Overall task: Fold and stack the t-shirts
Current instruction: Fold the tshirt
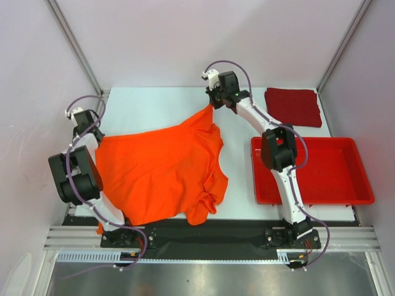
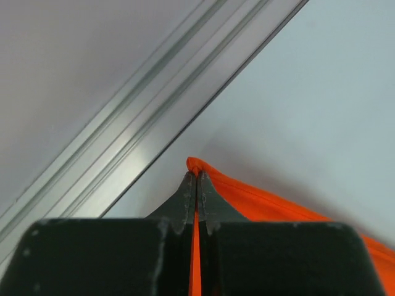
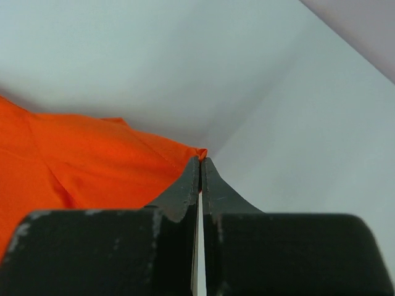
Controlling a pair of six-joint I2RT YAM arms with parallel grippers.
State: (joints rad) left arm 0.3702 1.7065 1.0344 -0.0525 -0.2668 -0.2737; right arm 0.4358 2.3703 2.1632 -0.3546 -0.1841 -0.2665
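The bright orange cloth t-shirt (image 1: pixel 157 172) sprawls over the left half of the white table (image 1: pixel 154 102), its far corner drawn up and its near hem bunched by the table's edge. To my eye, a hard pull could slip the cloth out of such slim bites, or the crumpled hem could drag into a crooked fold. The rigid red plastic tray (image 1: pixel 333 179) at near right holds nothing I can see. The folded dark red t-shirt (image 1: pixel 293 106) lies just behind it. The left gripper (image 2: pixel 196 185) and right gripper (image 3: pixel 200 168) each pinch tight on an orange corner.

White table (image 1: pixel 154 108), pale walls (image 1: pixel 185 37), aluminium posts (image 1: pixel 74 44)
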